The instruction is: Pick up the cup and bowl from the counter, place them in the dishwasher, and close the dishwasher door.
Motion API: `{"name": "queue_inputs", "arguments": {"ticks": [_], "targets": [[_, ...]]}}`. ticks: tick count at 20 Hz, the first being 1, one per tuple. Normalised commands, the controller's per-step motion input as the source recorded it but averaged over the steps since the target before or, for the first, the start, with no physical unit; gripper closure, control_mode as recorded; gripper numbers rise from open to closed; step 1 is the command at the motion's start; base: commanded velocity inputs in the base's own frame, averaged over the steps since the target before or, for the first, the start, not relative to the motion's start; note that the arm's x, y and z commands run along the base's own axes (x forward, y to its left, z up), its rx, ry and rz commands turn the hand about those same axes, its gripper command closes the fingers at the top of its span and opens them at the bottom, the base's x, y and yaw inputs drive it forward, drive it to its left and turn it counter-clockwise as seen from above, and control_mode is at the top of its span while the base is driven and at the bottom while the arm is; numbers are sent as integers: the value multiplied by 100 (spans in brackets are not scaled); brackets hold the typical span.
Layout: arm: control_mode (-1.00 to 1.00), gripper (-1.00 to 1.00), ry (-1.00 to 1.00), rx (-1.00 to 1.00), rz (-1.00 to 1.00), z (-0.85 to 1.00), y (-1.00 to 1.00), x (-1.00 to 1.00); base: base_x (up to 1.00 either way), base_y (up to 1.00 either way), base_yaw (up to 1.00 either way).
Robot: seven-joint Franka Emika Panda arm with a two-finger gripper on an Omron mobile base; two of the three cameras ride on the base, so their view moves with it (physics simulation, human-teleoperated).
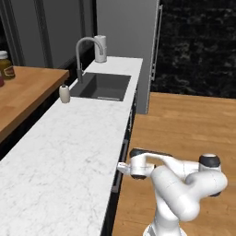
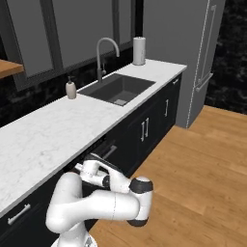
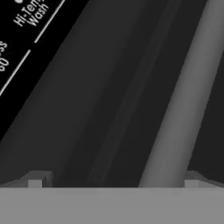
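Wide-open, empty gripper [image 3: 113,178] faces dishwasher door [image 3: 100,87]: black panel, grey bar handle [image 3: 188,100].

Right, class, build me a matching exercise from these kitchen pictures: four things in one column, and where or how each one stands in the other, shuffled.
Things:
1. soap bottle
2. paper towel roll
3. jar
4. gripper

Places or states:
A. on the wooden shelf
B. open, facing the dishwasher handle
C. on the counter, at the near corner of the sink
D. at the counter's far end, beyond the faucet

Pairs: 1-C, 2-D, 3-A, 4-B
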Motion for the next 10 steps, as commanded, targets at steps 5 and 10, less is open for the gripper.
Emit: {"name": "queue_inputs", "arguments": {"ticks": [5, 10], "targets": [[-100, -100, -55, 73, 60, -49, 1, 25, 0, 0, 0], [-100, -100, -51, 61, 61, -69, 4, 28, 0, 0, 0]]}}
